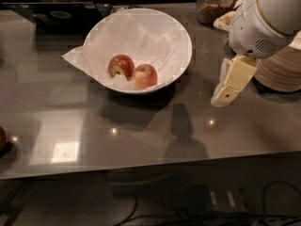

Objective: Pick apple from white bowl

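The white bowl (181,39), wide and lined with crinkled white paper, stands on the grey table at the back centre. Two apples lie in it side by side. The lighter pinkish-red apple (145,76) with pale patches is on the right. A darker red apple (121,66) touches it on the left. My gripper (222,97) hangs from the white arm on the right, pointing down and to the left well above the table. It is to the right of the bowl, outside its rim and apart from the apples. It holds nothing.
A stack of beige paper bowls (282,72) stands right behind the arm. A glass jar (212,4) of brown contents is at the back right. A dark flat device (61,14) lies at the back left. A dark round object (2,138) shows at the left edge.
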Controlling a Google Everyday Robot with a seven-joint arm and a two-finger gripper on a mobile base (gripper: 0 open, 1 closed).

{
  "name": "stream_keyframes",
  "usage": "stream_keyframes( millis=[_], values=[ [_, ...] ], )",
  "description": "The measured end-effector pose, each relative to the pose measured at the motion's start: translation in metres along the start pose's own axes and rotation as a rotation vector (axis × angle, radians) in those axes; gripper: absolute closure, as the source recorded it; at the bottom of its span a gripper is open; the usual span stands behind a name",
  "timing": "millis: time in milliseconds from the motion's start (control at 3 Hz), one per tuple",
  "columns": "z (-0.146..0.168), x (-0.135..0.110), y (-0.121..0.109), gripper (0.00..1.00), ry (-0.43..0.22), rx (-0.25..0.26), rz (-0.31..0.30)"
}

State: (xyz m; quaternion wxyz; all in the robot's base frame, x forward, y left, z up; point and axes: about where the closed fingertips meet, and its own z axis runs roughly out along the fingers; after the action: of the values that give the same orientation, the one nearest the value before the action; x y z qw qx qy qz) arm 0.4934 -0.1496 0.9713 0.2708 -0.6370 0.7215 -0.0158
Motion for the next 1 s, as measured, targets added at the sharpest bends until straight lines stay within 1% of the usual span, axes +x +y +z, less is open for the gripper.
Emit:
stream_keyframes(
  millis=[333, 667, 1000],
  values=[
    [0.011, -0.022, -0.017, 0.0, -0.088, 0.022, -0.025],
    [0.011, -0.023, -0.02, 0.0, -0.096, 0.03, -0.03],
    [0.021, -0.034, -0.035, 0.0, -0.171, 0.057, -0.022]
  ],
)
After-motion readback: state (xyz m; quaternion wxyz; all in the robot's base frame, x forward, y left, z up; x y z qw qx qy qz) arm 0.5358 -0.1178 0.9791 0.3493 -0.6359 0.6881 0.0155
